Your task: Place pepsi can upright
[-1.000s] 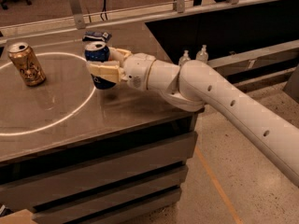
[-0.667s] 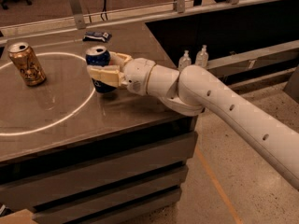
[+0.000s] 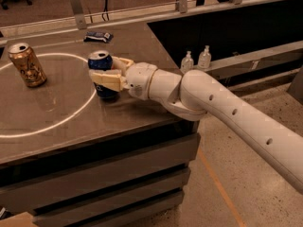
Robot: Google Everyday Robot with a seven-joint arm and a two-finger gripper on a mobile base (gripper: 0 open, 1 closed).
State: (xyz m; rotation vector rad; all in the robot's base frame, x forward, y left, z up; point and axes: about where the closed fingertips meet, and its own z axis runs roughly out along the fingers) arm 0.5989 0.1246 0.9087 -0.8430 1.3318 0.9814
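Note:
The pepsi can (image 3: 101,65) is blue with a silver top. It stands upright on the brown table (image 3: 57,108), on the right side of a white painted circle. My gripper (image 3: 105,74) reaches in from the right. Its cream fingers (image 3: 108,81) sit on either side of the can, around its middle. The can's base appears to rest on the tabletop. The white arm stretches from the lower right to the gripper.
A gold-brown can (image 3: 27,64) stands upright at the left inside the circle. A flat dark blue packet (image 3: 98,36) lies at the table's far edge. Two small clear bottles (image 3: 196,59) stand on a ledge to the right. The table's right edge is under the arm.
The can and gripper have shifted slightly lower. The can stays upright between the fingers.

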